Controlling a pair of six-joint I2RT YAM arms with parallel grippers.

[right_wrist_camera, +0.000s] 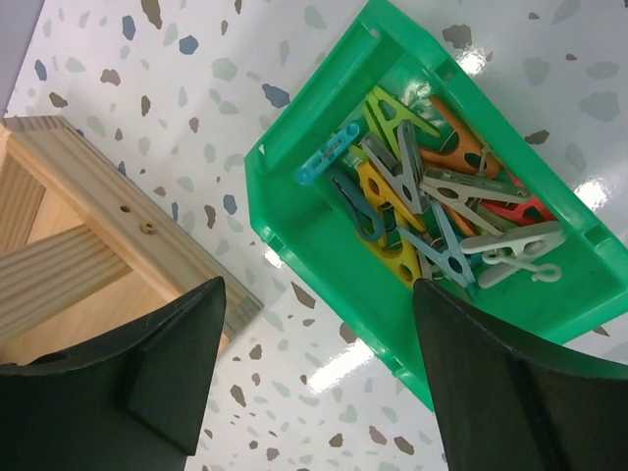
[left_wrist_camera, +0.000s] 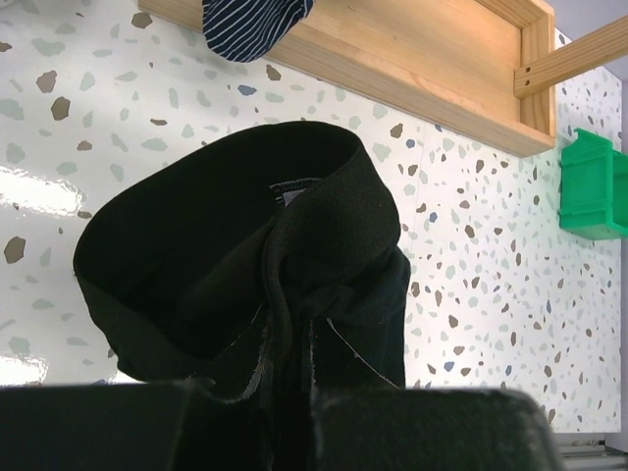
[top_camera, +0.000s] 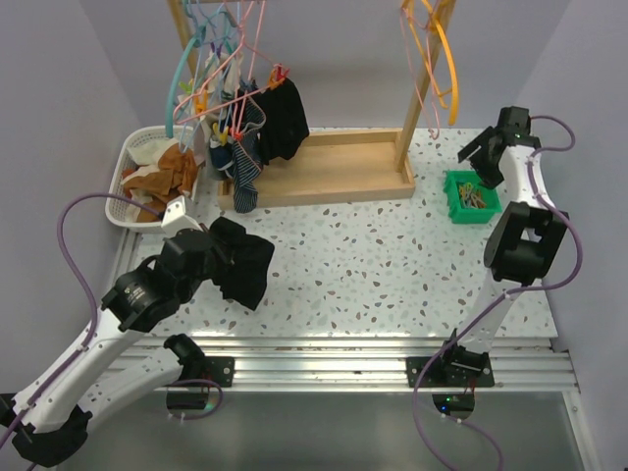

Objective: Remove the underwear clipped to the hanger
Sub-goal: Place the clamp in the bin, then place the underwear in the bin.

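The underwear, limp and black, is hanging bunched over the speckled desk in the tightly closed left claw, while the right claw is hovering wide open over a green bin of clothespins.

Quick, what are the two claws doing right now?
Left claw: closed, holding black underwear.
Right claw: open, holding nothing, above the green box of pegs.

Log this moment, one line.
left claw: shut on black underwear | right claw: open above green bin | underwear: already off the hanger
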